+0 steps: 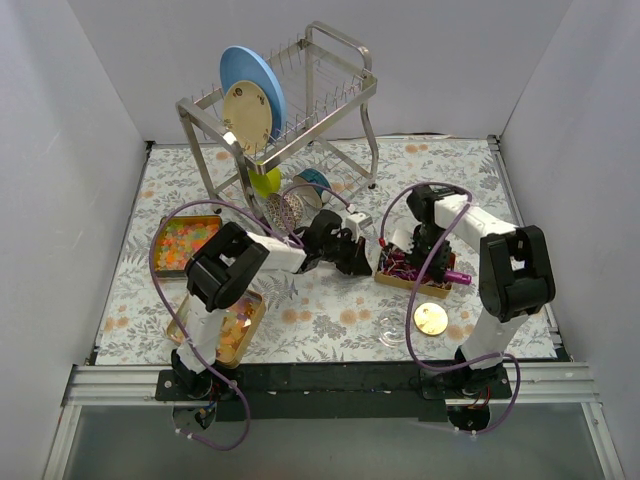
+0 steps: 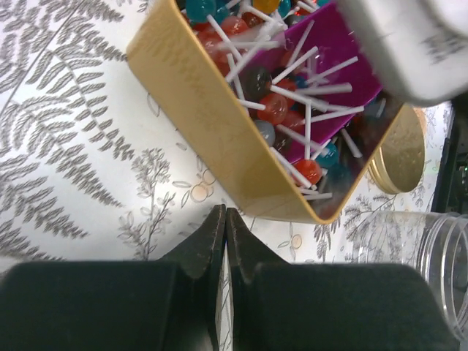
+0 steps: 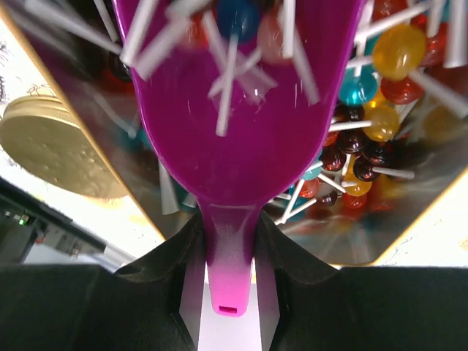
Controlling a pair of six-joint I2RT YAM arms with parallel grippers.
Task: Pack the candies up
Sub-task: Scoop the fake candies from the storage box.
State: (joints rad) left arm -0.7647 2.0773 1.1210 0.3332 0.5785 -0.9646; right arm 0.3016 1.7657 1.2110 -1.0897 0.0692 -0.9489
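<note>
A gold tray (image 1: 392, 277) holds round red, blue and orange candies on white sticks (image 1: 405, 263). My right gripper (image 1: 428, 243) is over it, shut on the handle of the purple scoop (image 1: 456, 277). In the right wrist view the gripper (image 3: 229, 228) clamps the scoop (image 3: 241, 110), whose bowl lies among the candies (image 3: 365, 131). My left gripper (image 1: 352, 258) is shut and empty, just left of this tray. Its closed tips (image 2: 225, 213) sit near the tray wall (image 2: 212, 110). Tiny colourful bits fill a gold tray (image 1: 185, 243) at the left, and yellow gummies fill another (image 1: 228, 325).
A round gold lid (image 1: 431, 318) and a clear jar (image 1: 392, 328) lie in front of the candy tray. They also show in the left wrist view, lid (image 2: 401, 153) and jar (image 2: 439, 256). A metal dish rack (image 1: 330, 100) with plates stands at the back.
</note>
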